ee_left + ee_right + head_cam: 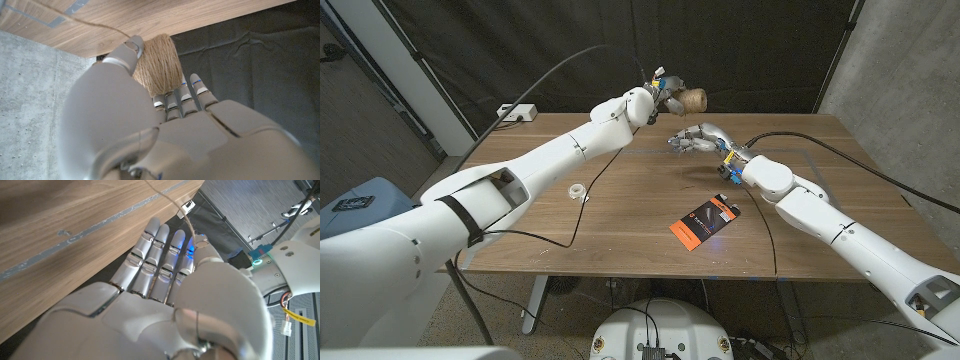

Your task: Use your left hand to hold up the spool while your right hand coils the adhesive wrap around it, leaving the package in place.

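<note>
Twine spool held up over the table's far side, strand running to the right hand

Head view: an orange-and-black package lies nearer the robot than the spool, a small white roll off to the spool's left. Left wrist view: the left hand grips the spool between thumb and fingers. Right wrist view: the right hand pinches the thin strand, other fingers straight

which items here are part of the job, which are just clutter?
Job: spool held up by left hand; strand at right hand; package, stays put.
Clutter: small roll on table; white box at far edge.
</note>
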Action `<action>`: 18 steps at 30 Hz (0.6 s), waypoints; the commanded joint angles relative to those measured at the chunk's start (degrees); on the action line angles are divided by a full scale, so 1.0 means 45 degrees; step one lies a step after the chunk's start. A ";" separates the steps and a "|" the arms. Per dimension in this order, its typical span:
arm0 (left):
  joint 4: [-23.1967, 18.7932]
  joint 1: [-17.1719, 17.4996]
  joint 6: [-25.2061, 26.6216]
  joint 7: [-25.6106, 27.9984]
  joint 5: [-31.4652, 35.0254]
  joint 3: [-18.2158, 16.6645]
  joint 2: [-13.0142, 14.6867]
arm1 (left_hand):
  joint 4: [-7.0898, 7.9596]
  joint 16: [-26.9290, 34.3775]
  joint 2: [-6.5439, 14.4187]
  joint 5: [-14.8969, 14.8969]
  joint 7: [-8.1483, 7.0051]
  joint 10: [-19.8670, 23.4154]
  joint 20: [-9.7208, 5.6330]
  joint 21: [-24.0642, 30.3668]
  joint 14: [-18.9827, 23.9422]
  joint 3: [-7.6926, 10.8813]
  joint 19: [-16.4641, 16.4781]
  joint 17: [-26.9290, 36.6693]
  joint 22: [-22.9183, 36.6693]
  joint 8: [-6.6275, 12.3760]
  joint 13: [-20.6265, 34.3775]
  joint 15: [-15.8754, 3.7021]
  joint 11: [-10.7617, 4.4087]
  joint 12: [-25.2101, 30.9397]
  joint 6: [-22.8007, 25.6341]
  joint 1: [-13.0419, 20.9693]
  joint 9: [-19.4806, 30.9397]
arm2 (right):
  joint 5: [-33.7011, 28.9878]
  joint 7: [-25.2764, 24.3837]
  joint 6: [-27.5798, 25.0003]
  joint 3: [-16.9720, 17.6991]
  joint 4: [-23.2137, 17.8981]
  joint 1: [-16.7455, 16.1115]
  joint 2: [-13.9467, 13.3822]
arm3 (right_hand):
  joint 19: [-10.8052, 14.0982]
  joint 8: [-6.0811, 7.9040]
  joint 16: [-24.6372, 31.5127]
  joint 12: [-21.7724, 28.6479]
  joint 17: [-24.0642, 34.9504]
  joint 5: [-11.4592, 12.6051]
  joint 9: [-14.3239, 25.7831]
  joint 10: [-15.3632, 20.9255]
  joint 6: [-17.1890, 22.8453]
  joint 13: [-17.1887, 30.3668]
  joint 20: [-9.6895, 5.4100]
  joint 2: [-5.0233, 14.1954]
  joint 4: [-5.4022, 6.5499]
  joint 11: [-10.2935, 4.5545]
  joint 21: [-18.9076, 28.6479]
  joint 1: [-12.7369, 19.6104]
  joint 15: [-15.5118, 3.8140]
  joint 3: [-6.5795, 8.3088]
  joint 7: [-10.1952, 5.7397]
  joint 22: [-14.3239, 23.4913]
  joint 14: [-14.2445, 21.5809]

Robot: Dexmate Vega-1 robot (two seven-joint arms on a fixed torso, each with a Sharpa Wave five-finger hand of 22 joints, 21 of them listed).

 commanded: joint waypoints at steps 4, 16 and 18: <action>0.0377 -0.0280 -0.0065 -0.0551 -0.0038 0.0166 -0.0070 | 0.0097 0.0104 0.0721 0.0138 0.0507 0.0104 0.0002 0.0015 0.0021 -0.0034 -0.0052 0.0038 0.0039 0.0134 0.0321 0.0050 0.0127 0.0067 0.0610 -0.0374 0.0916 | 0.0125 0.0266 0.0280 0.0308 -0.0504 -0.0229 -0.0401 | 0.0068 -0.0063 -0.0057 -0.0040 0.0033 0.0029 0.0014 0.0016 0.0020 0.0039 -0.0733 0.0197 0.0068 0.0018 0.0084 -0.0068 -0.1560 0.0027 0.0020 0.0032 0.0130; 0.0611 -0.0346 -0.0231 -0.0589 -0.0105 0.0189 -0.0158 | 0.0091 0.0131 0.0725 0.0189 0.0525 0.0109 0.0003 0.0035 0.0027 -0.0040 -0.0064 0.0034 0.0060 0.0097 0.0339 0.0042 0.0116 0.0067 0.0632 -0.0391 0.0914 | 0.0302 0.0249 0.0355 0.0506 -0.0707 -0.0450 -0.0511 | 0.0062 -0.0102 -0.0080 -0.0053 0.0059 0.0029 0.0013 0.0044 0.0017 0.0057 -0.0713 0.0215 0.0071 0.0018 0.0103 -0.0099 -0.1575 0.0013 0.0039 0.0034 0.0164; 0.0634 -0.0331 -0.0211 -0.0521 -0.0094 0.0181 -0.0184 | 0.0073 0.0133 0.0725 0.0199 0.0523 0.0106 0.0000 0.0040 0.0016 -0.0033 -0.0061 0.0033 0.0063 0.0089 0.0343 0.0036 0.0122 0.0066 0.0629 -0.0372 0.0914 | 0.0311 0.0236 0.0361 0.0539 -0.0749 -0.0488 -0.0543 | 0.0054 -0.0111 -0.0085 -0.0057 0.0064 0.0029 0.0013 0.0039 0.0012 0.0065 -0.0712 0.0216 0.0067 -0.0002 0.0104 -0.0099 -0.1577 0.0012 0.0019 0.0034 0.0168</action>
